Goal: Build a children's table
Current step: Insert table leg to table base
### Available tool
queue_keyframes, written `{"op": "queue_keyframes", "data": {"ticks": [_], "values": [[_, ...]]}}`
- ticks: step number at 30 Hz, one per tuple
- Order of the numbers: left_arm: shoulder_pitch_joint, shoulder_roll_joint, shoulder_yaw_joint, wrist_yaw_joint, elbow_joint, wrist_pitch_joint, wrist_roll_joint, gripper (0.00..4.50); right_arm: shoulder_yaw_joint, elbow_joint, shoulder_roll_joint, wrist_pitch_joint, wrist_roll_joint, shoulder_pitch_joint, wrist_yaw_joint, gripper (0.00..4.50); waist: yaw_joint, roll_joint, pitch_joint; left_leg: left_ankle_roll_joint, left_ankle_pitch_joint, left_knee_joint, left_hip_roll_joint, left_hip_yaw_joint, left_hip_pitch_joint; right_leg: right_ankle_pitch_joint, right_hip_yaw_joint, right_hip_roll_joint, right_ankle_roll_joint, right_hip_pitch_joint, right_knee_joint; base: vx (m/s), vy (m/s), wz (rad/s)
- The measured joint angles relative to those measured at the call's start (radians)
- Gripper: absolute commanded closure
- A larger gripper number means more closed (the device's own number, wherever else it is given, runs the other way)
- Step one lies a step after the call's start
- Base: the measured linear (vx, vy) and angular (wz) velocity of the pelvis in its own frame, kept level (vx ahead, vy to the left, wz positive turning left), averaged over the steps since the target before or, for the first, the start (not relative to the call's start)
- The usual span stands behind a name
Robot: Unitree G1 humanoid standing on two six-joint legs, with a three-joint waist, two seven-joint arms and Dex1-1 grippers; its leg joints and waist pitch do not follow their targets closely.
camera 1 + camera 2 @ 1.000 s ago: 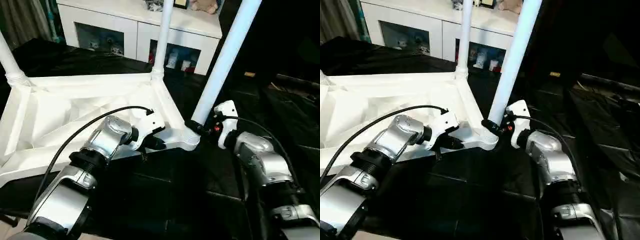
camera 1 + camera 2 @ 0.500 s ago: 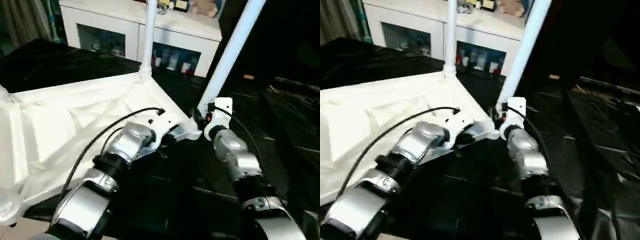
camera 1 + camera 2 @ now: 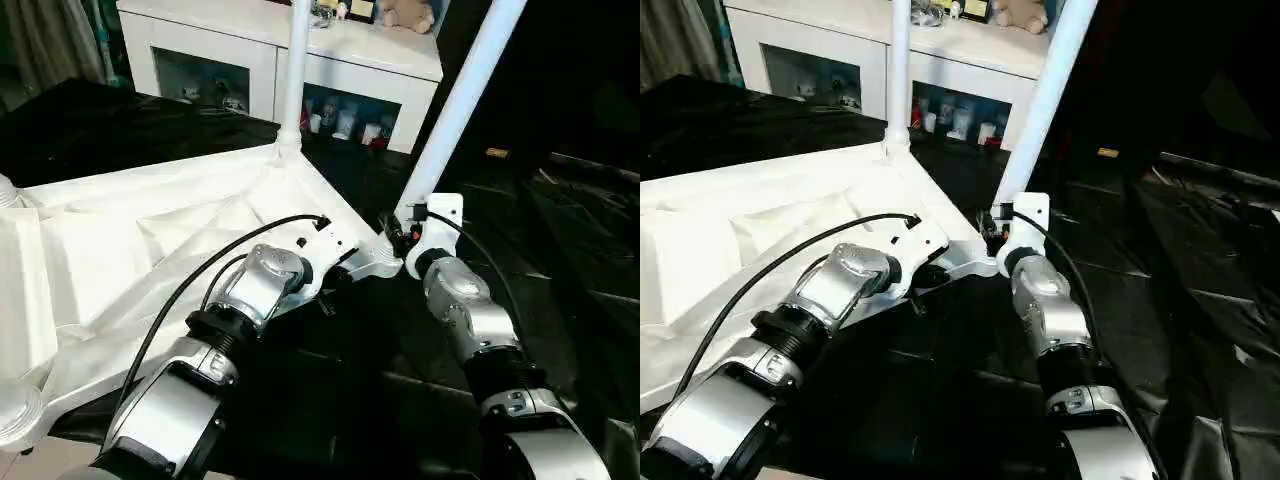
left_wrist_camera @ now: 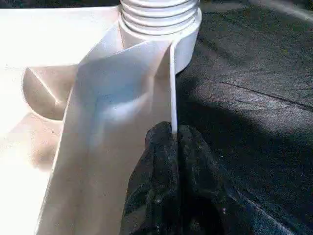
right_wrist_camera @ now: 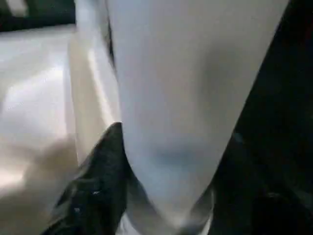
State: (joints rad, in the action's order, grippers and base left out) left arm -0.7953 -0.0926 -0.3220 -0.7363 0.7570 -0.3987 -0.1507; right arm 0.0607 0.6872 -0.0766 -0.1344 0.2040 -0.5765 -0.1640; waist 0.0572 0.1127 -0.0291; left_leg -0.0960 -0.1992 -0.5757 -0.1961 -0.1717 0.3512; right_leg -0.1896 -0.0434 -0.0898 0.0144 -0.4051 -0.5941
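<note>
Left eye view, item one: children's tabletop (image 3: 120,240), white plastic, lying upside down on a black-covered table (image 3: 560,250), ribbed underside up. A white glass-door cabinet (image 3: 280,50) stands behind.

Item two: legs. One leg (image 3: 293,70) stands upright in the far corner socket; a second leg (image 3: 455,110) rises from the near right corner socket (image 3: 385,262), leaning away to the right, its long axis running steeply up from the socket. The ribbed foot of a third shows at the left edge (image 3: 5,190); a further socket sits at the near left corner (image 3: 15,412).

Item three: left gripper (image 4: 173,142). Jaws closed, pinching the thin upright edge wall of the tabletop just beside the near right socket, steadying the corner.

Item four: right gripper (image 5: 166,161). Jaws closed, one on each side of the base of the leaning leg; whether they press it firmly I cannot tell. One black finger (image 5: 98,181) lies against the tube.

Judgement: the leaning leg lies directly between the right jaws, so the right arm is the nearer one for seating or straightening it, and the move turns on bringing the tube's axis in line with the socket.
</note>
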Motion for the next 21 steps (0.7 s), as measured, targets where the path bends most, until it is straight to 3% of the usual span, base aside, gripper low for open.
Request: {"op": "queue_keyframes", "data": {"ticks": [5,10,16,21], "values": [[-0.003,-0.015,0.0,-0.044,-0.006,0.016,0.012,4.5,-0.003,-0.039,-0.05,-0.042,0.03,0.018,-0.117,1.2,0.006,-0.006,-0.004,0.0,0.0,0.006,0.0,-0.001,0.002,0.002,-0.001,0.0,-0.003,-0.002,-0.001,0.0,0.0,0.0],[-0.005,-0.05,0.001,-0.089,-0.007,0.05,0.022,4.5,-0.051,-0.198,-0.175,-0.114,0.054,0.101,-0.323,0.87,0.006,-0.006,-0.01,0.007,0.004,0.006,0.0,-0.001,0.003,0.002,-0.001,0.0,-0.003,-0.004,-0.001,0.0,0.0,0.0],[-0.002,-0.089,0.001,-0.161,-0.015,0.075,0.027,4.5,-0.099,-0.34,-0.269,-0.144,0.083,0.181,-0.511,0.87,0.006,-0.007,-0.014,0.007,0.004,0.006,-0.001,-0.001,0.003,0.002,-0.002,0.0,-0.003,-0.004,0.0,0.0,0.0,0.0],[0.033,-0.171,-0.023,-0.314,-0.062,0.171,0.041,4.5,-0.122,-0.441,-0.389,-0.128,0.104,0.276,-0.694,0.87,0.02,-0.009,-0.016,0.008,0.004,0.006,-0.002,-0.002,0.004,0.001,-0.002,0.0,-0.004,-0.005,-0.001,0.0,0.0,0.0]]}}
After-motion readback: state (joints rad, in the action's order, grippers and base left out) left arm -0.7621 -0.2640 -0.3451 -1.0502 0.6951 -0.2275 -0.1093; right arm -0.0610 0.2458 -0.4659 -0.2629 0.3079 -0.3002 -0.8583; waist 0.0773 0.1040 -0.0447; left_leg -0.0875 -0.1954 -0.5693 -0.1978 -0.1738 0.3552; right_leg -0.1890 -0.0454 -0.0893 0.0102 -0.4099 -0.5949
